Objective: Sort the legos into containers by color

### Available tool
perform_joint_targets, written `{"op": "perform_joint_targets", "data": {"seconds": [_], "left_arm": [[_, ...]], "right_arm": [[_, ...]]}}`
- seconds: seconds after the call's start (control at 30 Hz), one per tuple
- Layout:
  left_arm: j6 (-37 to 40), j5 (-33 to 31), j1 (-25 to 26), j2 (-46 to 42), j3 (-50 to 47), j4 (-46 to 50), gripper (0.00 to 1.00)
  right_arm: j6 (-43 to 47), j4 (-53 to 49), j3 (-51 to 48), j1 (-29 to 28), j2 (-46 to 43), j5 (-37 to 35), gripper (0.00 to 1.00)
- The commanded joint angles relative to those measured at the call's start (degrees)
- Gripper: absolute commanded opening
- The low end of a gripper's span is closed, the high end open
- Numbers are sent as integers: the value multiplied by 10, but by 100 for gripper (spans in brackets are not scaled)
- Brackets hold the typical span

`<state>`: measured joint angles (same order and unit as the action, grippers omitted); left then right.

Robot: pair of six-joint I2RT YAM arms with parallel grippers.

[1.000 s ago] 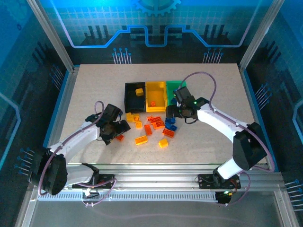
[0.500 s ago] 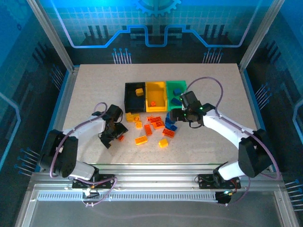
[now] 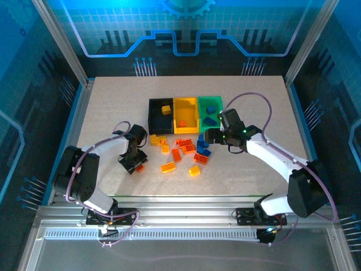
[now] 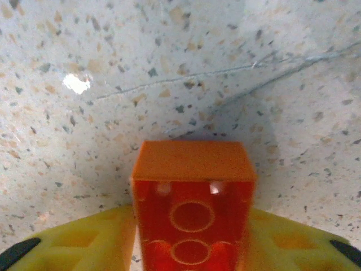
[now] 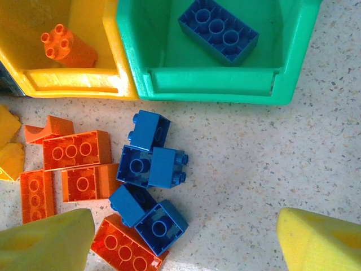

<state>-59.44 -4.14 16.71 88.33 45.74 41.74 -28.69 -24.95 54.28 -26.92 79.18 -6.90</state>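
- Flanking one orange-red brick (image 4: 192, 209) on the worktop (image 3: 254, 101), the left pincer (image 4: 190, 248) is set low at the left edge of the pile. Its yellow pads (image 4: 73, 245) are placed close on either side, seemingly so that this stray piece can be gripped. Whether the pads are pressed against it cannot be told, since their lower parts are cut off by the bottom edge of the left wrist view.
- In the black bin (image 3: 151, 117), leftmost of the row, a yellow brick (image 3: 166, 109) is seen. Anything else in its dark interior is hard to make out.
- In the yellow bin (image 5: 73, 79) an orange-red piece (image 5: 65, 48) is lodged. One colour per bin is therefore judged to be the rule, not bin matched to brick.
- The loose legos (image 3: 180, 152) are scattered just in front of the bins, with a blue cluster (image 5: 151, 166) nearest the green one. Some yellow pieces (image 5: 8, 161) are cropped by the left edge of the right wrist view.
- In the green bin (image 5: 208, 84) a blue brick (image 5: 219, 31) is held.
- The right pincer (image 5: 183, 240) is spread wide and nothing is gripped. It is hung over the blue cluster, probably so that the carry to the green bin is kept short.
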Motion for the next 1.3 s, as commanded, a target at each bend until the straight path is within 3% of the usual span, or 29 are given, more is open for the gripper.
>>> {"op": "perform_joint_targets", "data": {"seconds": [0.0,0.13,0.27,0.33,0.47,0.53,0.6,0.7,0.97,1.27], "left_arm": [[29,-14,-3,-9,5,-53,44],[57,-20,18,-47,31,-35,41],[93,-53,86,-81,103,-30,42],[113,-74,124,-63,162,-32,41],[144,-82,153,3,267,-36,41],[148,-65,151,42,317,-21,48],[158,-67,151,64,359,20,61],[153,-68,148,41,324,40,72],[114,-11,67,-91,73,-5,78],[145,-4,51,-9,51,-72,81]], "right_arm": [[-6,12,-8,7,-11,6,85],[-9,11,-9,10,-14,5,85],[-15,15,-15,17,-24,7,85],[-17,16,-16,18,-25,4,85],[-20,10,-15,22,-26,4,85],[-20,3,-13,22,-28,6,85],[-21,-5,-13,22,-32,6,85],[-21,-7,-20,22,-40,6,85],[-21,4,-24,22,-34,11,85],[-17,-6,-21,22,-39,4,85]]}}
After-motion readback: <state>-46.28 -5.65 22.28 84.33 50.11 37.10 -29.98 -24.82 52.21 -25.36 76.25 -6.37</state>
